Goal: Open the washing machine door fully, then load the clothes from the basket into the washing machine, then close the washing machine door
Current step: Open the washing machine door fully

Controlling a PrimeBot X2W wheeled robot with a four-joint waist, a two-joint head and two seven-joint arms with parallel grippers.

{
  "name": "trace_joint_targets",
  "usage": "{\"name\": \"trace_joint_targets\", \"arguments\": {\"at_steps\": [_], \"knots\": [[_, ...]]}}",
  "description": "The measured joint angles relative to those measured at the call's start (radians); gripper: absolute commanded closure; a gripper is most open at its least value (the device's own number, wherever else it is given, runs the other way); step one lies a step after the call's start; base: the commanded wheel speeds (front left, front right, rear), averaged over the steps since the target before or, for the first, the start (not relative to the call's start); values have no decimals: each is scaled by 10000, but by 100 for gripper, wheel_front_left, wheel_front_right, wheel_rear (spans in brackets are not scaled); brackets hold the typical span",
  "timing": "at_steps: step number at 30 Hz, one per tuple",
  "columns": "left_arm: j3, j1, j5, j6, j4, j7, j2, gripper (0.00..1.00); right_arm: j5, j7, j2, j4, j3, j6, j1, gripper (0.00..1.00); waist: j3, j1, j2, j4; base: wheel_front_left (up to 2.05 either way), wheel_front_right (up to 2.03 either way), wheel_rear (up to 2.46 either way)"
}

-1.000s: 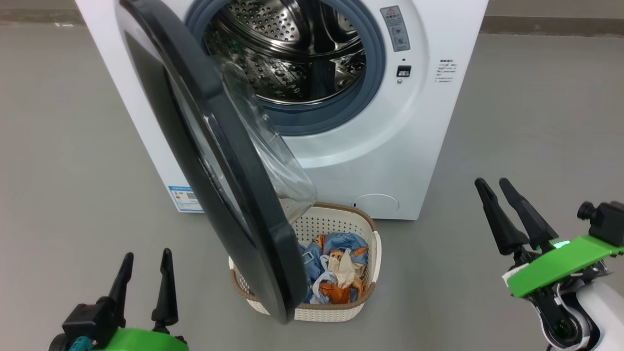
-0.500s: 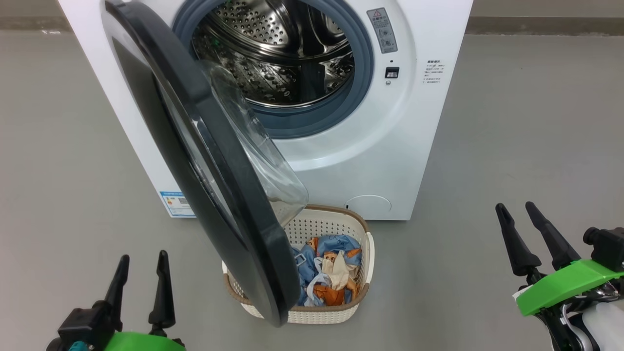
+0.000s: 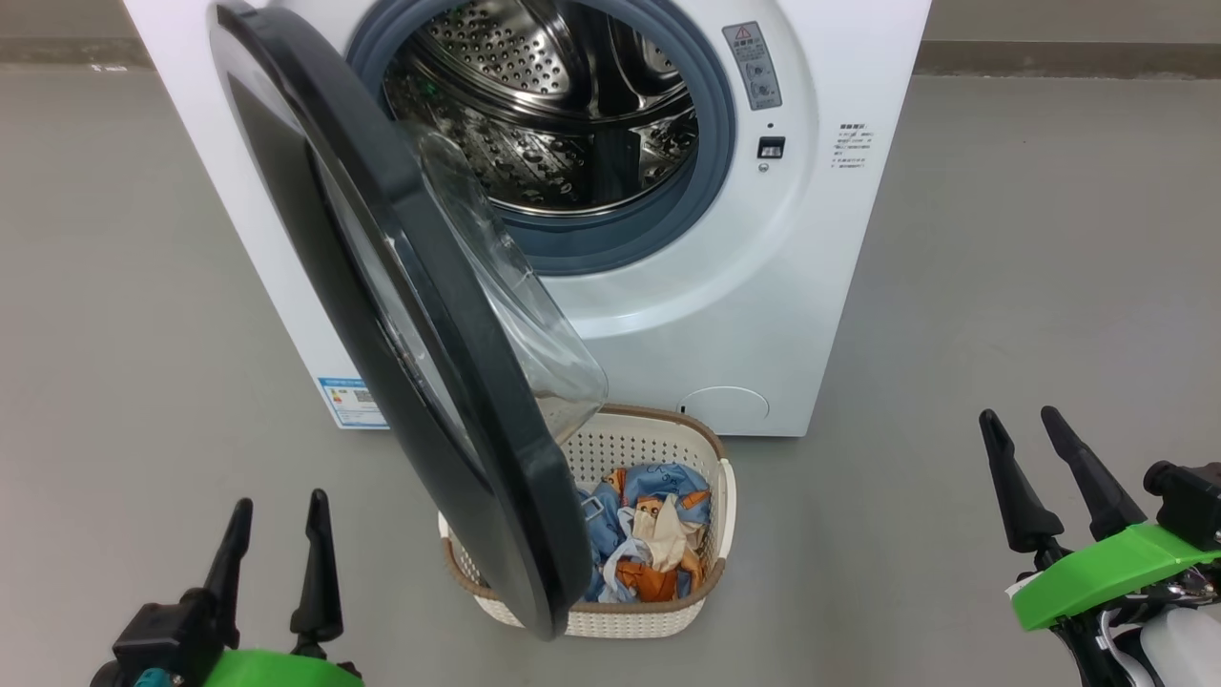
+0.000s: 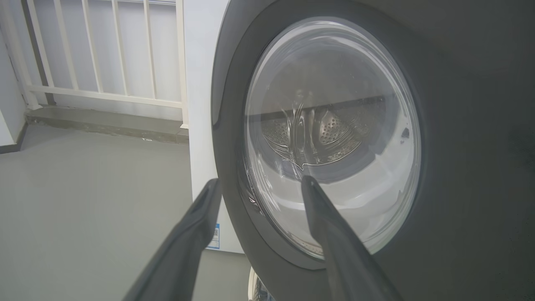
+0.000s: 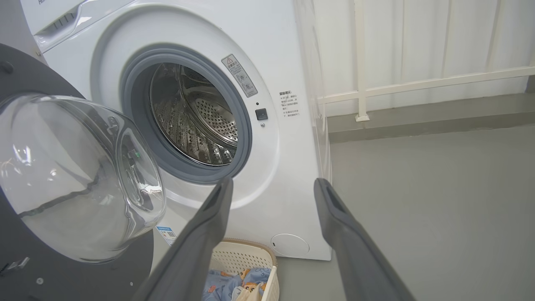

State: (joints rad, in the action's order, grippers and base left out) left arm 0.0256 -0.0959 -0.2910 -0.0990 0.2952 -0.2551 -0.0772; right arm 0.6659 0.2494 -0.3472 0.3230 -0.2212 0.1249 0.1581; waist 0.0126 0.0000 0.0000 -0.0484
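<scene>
The washing machine door [image 3: 534, 515] stands out from the washing machine [image 3: 763, 315], basket [image 3: 630, 444] at its foot; left gripper [image 3: 281, 499], right gripper [image 3: 1019, 413] hover in front, fingers spread, empty.

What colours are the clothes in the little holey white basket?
The crumpled clothes are light blue, orange and cream; clearest in the head view.

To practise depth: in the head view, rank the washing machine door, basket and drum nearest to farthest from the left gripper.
1. washing machine door, just right of the left gripper.
2. basket, beyond the door's lower edge.
3. drum, top centre, deepest back.
</scene>
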Motion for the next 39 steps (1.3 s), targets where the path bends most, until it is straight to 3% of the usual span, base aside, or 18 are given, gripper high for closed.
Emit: {"name": "trace_joint_targets", "arguments": {"at_steps": [29,31,32,39], "knots": [[2,-2,2,-29,8,0,13,0,-161,0,75,132,10,2,1,0,-65,1,0,1,0,0,0],[8,-3,2,-58,-15,0,25,79,-159,0,100,138,8,2,1,0,-66,0,0,-2,0,0,0],[8,-3,2,-56,-69,0,33,100,-159,0,105,142,8,2,1,0,-71,0,0,-1,0,0,0],[56,-7,4,-75,-903,0,119,100,-159,0,151,171,13,2,2,0,-96,1,0,-18,0,0,0]]}}
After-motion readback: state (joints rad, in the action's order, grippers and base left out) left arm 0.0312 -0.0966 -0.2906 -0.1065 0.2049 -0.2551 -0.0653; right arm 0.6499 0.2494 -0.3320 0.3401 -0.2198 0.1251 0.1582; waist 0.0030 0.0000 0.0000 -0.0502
